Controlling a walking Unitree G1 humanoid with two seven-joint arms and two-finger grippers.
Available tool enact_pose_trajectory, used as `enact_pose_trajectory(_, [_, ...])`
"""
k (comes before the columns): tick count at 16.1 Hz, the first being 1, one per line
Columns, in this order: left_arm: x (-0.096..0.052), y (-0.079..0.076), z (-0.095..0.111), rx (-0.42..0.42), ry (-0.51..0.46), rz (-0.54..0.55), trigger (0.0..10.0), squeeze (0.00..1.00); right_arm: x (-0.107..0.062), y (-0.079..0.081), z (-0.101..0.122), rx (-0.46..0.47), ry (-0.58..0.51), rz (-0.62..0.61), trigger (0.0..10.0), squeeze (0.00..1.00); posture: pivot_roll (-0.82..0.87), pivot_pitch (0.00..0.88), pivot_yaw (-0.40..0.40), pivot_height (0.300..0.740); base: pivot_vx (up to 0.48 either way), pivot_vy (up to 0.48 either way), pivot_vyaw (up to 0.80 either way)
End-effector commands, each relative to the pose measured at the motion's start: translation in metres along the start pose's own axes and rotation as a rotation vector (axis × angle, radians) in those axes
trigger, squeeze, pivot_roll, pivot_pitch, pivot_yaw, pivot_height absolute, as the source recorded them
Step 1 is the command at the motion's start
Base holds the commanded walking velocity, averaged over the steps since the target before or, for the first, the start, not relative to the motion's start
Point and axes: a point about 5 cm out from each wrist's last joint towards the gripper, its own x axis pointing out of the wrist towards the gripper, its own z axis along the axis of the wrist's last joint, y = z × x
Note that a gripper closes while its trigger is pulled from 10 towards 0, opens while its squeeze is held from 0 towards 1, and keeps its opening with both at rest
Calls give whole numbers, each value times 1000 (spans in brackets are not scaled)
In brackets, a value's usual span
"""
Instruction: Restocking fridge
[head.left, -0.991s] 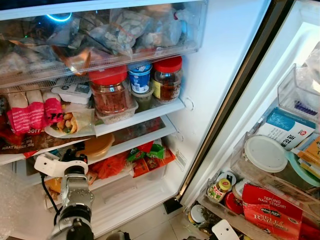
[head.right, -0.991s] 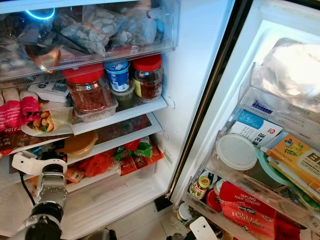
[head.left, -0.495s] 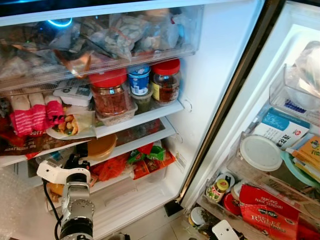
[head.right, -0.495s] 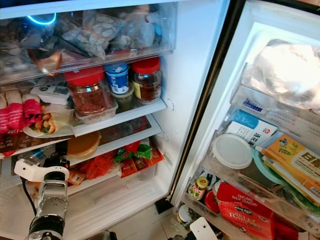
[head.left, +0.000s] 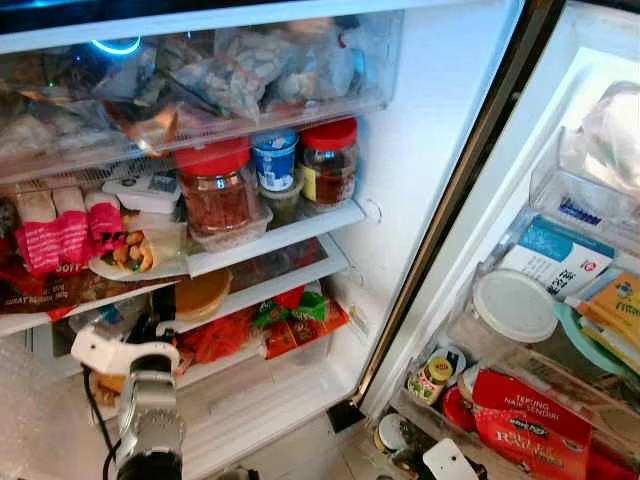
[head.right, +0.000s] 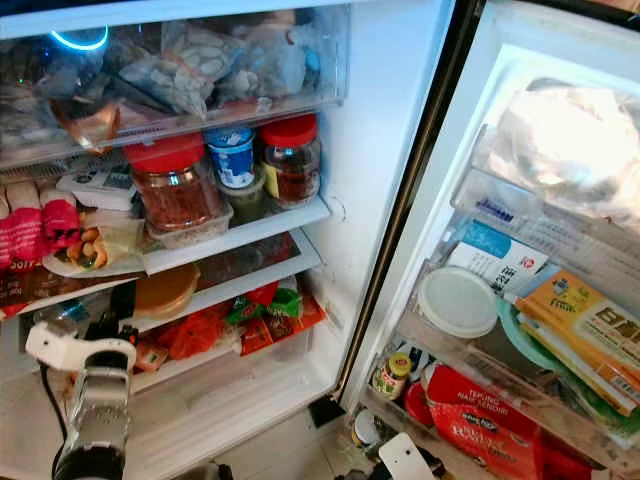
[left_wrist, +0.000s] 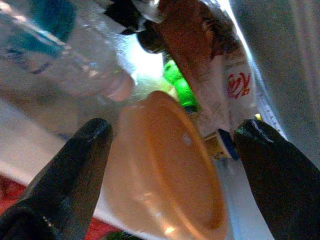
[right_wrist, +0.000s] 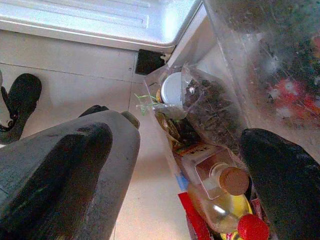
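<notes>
Reaching toward the orange bowl (left_wrist: 165, 170) with spread fingers, the left gripper (left_wrist: 170, 165) is empty; restocking appears unfinished, and the right gripper (right_wrist: 175, 170) hangs open.

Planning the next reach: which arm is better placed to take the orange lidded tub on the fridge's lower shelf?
Left. The left gripper is open, its fingers either side of the orange lidded tub; the right gripper hangs over floor.

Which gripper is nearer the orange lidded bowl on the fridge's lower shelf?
Left. The left gripper is open right in front of the orange lidded bowl; the right gripper hangs low over the floor by the door's bottom bin.
</notes>
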Motion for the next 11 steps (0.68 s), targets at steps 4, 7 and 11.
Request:
enact_pose_trajectory(4, [-14,4,-5,-10,35,11,10000,0,-6,13,-20,-3,77,46,10000,0,-135,75,-69,665,0,0,0])
enact_pose_trajectory(7, [-21,3,-9,-22,60,-1,10000,0,-6,13,-21,-3,77,47,10000,0,-135,74,-68,665,0,0,0])
enact_pose_trajectory(11, [-32,-4,-28,-96,161,-59,10000,0,-7,15,-24,-5,95,47,10000,0,-134,70,-69,665,0,0,0])
